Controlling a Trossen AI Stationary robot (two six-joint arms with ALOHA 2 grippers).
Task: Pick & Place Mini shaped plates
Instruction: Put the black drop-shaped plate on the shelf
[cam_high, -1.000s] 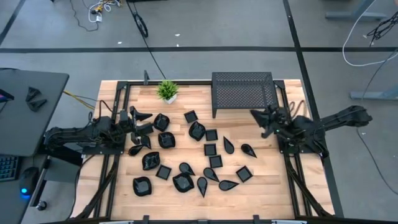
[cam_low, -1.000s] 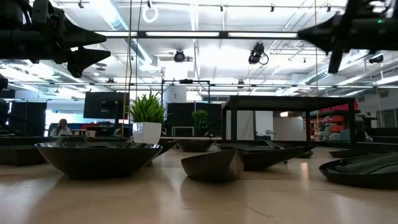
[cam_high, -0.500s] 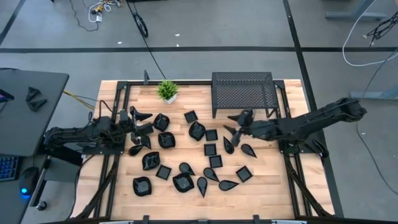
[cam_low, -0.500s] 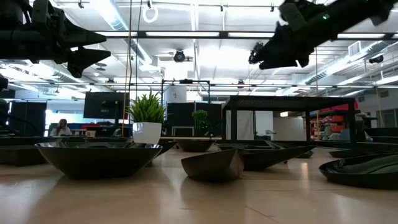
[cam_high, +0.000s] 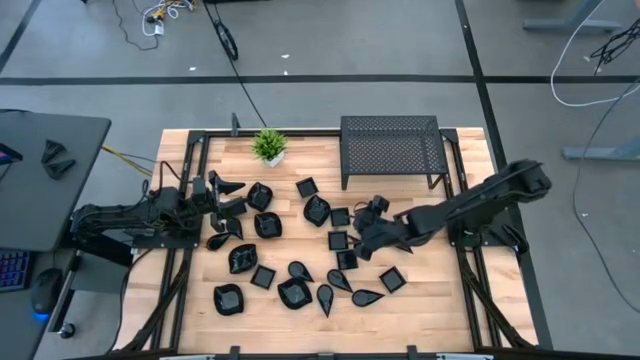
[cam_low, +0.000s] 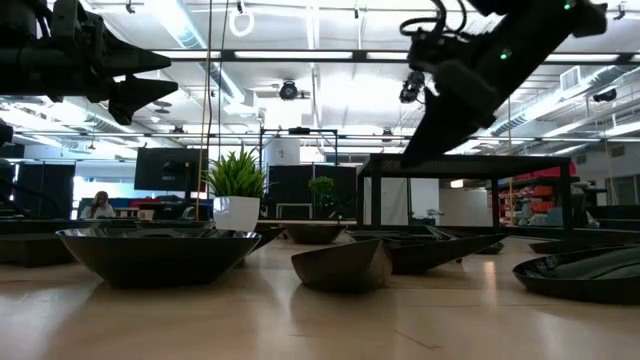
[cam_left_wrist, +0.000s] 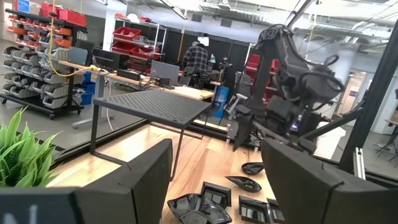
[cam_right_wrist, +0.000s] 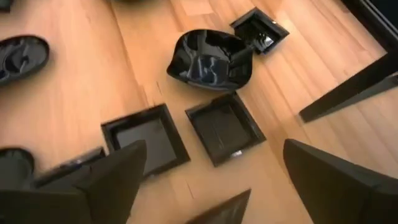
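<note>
While the left gripper (cam_high: 232, 197) is still waiting near the left edge of the table (cam_high: 430, 300), open and empty above the plates there, the right arm is doing all the moving. A second ago the right gripper (cam_high: 366, 228) was back by the right edge, beside the black rack (cam_high: 391, 146), with its fingers almost shut. Now it has reached out to the middle of the table, and its fingers are spread wide with nothing between them. It looks like the arm is getting ready to pick up a plate.

The right arm is stretching long and low from the right edge, tipping its gripper down. Right under it two small square plates (cam_right_wrist: 222, 129) are lying side by side, flat on the wood. The other little black plates (cam_high: 292, 292) are scattered all over the middle of the table, and none is lifted yet.
</note>
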